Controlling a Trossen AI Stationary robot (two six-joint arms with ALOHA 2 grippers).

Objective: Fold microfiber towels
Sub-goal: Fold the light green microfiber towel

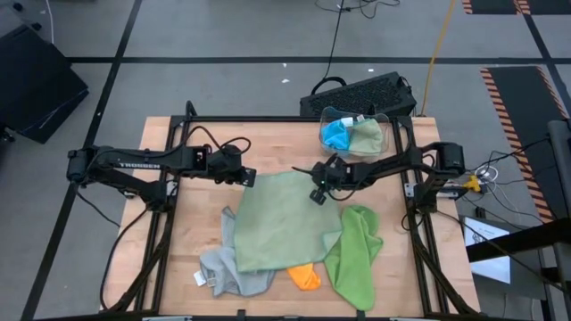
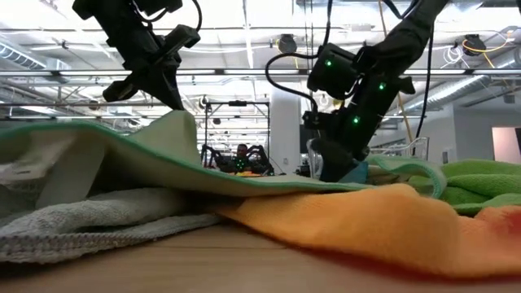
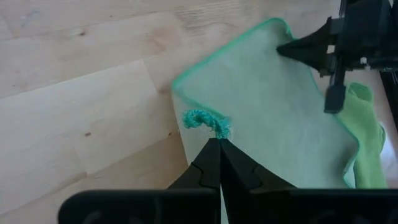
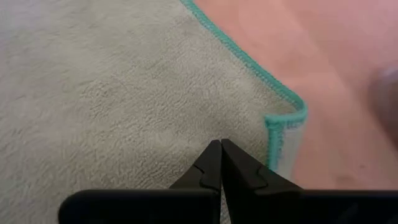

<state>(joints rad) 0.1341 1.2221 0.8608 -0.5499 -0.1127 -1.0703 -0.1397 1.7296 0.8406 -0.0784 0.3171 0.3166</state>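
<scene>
Sage green microfiber towel (image 1: 287, 218) lies spread across the middle of the table, draped over a grey towel (image 1: 227, 267), an orange one (image 1: 304, 277) and a lime one (image 1: 355, 254); both far corners sit right at the fingertips. Left gripper (image 3: 219, 142) looks pinched shut on a twisted scrap of hem (image 3: 205, 120), right gripper (image 4: 221, 146) is closed with its tips on the cloth beside a turned-under corner (image 4: 283, 134); I'd worry such a thin bite slips free, or that a pull drags the towels underneath along.

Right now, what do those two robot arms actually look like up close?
Both are slim black jointed arms with loose black cables looping along them. The left arm carries white TROSSEN lettering. Small green lights glow on the right arm. The left gripper and right gripper each end in two dark, pointed fingers.
</scene>
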